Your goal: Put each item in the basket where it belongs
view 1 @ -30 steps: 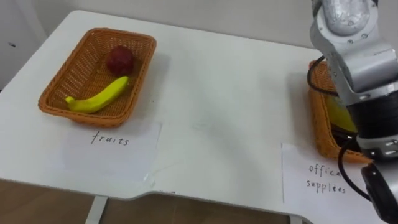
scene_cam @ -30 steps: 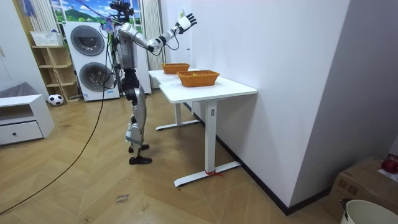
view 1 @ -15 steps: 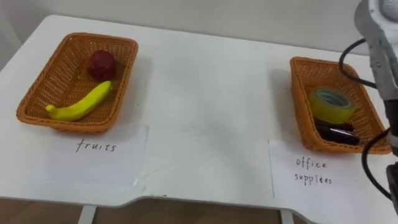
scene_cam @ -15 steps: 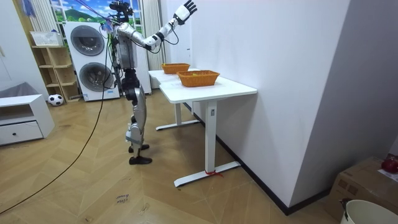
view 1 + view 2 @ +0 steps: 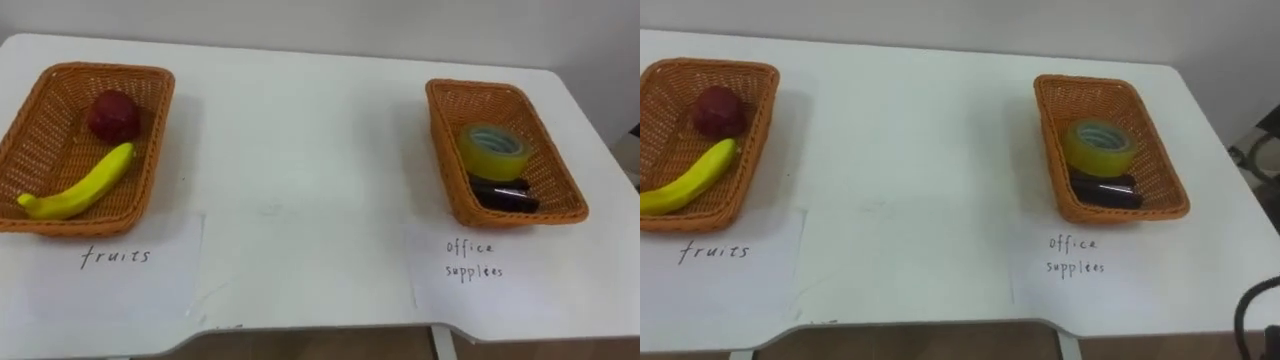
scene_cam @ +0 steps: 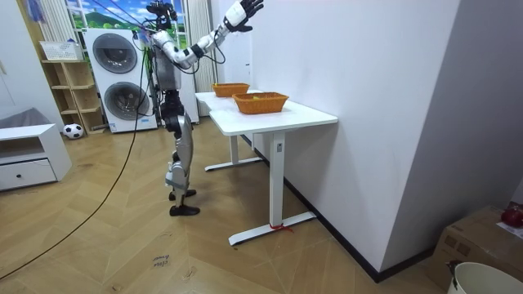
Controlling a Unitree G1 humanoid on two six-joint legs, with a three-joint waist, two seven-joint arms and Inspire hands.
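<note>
Yellow banana (image 5: 75, 193) and dark-red fruit (image 5: 113, 115) lie in left wicker basket (image 5: 152, 150), yellow tape roll (image 5: 493, 150) and dark marker (image 5: 505, 195) in right basket (image 5: 445, 150), matching paper labels (image 5: 472, 260); right hand (image 6: 243, 8) aloft, spread, empty.

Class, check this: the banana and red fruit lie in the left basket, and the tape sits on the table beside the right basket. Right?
No. The tape lies inside the right basket, not beside it; the left eye view shows this. The banana and red fruit do lie in the left basket.
</note>
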